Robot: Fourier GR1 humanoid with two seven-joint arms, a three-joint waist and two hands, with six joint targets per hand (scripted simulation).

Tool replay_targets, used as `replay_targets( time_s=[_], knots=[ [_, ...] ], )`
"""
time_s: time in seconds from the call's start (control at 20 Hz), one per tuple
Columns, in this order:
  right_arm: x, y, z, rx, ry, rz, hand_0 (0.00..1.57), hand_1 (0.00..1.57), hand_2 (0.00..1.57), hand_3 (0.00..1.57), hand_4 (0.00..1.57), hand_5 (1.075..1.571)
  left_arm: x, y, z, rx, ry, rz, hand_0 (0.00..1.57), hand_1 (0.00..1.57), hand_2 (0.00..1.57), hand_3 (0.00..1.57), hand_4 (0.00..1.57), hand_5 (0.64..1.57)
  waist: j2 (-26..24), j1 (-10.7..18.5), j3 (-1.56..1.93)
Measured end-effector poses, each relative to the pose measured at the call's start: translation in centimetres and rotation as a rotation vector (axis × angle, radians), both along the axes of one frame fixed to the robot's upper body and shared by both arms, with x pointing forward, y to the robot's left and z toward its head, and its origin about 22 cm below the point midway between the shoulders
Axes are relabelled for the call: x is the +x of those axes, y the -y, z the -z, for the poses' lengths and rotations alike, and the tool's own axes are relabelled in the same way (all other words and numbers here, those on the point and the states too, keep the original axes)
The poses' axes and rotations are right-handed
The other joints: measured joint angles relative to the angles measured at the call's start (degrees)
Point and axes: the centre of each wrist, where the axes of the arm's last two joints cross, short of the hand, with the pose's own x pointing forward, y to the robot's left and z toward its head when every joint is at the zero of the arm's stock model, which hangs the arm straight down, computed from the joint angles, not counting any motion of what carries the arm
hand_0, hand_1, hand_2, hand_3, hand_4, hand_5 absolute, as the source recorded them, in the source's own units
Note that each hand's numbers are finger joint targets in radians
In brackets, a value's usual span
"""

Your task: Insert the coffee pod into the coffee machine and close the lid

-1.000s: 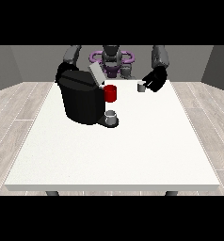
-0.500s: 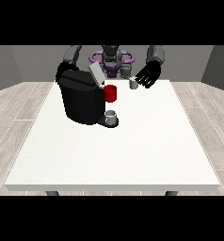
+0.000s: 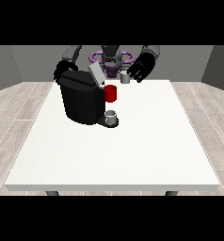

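The black coffee machine [image 3: 82, 101] stands on the white table [image 3: 132, 150], left of centre, with its grey lid [image 3: 96, 73] tilted up and open. A red part [image 3: 111, 93] sticks out of its front above a small grey cup [image 3: 112, 116] on the drip tray. The hand at the view's right [image 3: 143, 67] holds the small grey coffee pod [image 3: 125, 79] at its fingertips, above the table and just right of the open lid. The hand at the view's left [image 3: 62, 70] sits behind the machine's top left corner, partly merged with it.
The robot's torso with a purple ring [image 3: 111, 56] is behind the table's far edge. The table's near edge [image 3: 111, 187] runs along the bottom of the scene.
The hand at the view's right has carried the coffee pod up and leftward, from the table's far right toward the machine's open lid. The other hand and the machine have stayed put.
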Motion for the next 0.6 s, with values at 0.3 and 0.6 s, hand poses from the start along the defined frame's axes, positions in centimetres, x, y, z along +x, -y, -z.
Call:
replay_targets(
  time_s=[0.3, 0.6],
  knots=[
    [0.9, -0.5, -2.5, -0.014, 0.047, -0.011, 0.0, 0.0, 0.0, 0.0, 0.51, 1.571, 0.5, -0.1, -3.5, -0.001, 0.049, -0.01, 1.26, 1.26, 1.31, 1.24, 0.51, 1.571, 2.83, -2.45, 0.01],
    [0.9, -0.4, -2.8, -0.029, 0.063, 0.001, 0.0, 0.0, 0.0, 0.0, 0.48, 1.571, 0.8, 1.3, -4.1, 0.009, 0.064, -0.012, 1.31, 1.31, 1.33, 1.24, 0.49, 1.571, 3.68, -3.02, 0.01]
  ],
)
